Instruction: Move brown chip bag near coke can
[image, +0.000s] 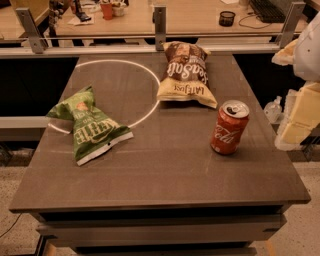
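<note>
At the right edge of the view, just beyond the right side of the bench, the robot's arm shows 1 smooth, rounded white shell with a pale cream piece jutting from its upper left. Below it the gripper is a set of blocky cream-yellow segments with flat faces, squared corners and a whitish lower tip.

We see a bench with a matt, dark grey-brown top, smooth with a faint grain. On it the brown chip bag is crinkly film with a soft sheen, and the green chip bag is the same wrinkled, glossy plastic. The coke can is smooth painted metal, its red side shiny and its silver top bright. At the right edge of the view, beside the bench, the gripper shows pale, matt, plastic-looking cream and white shells.
</note>
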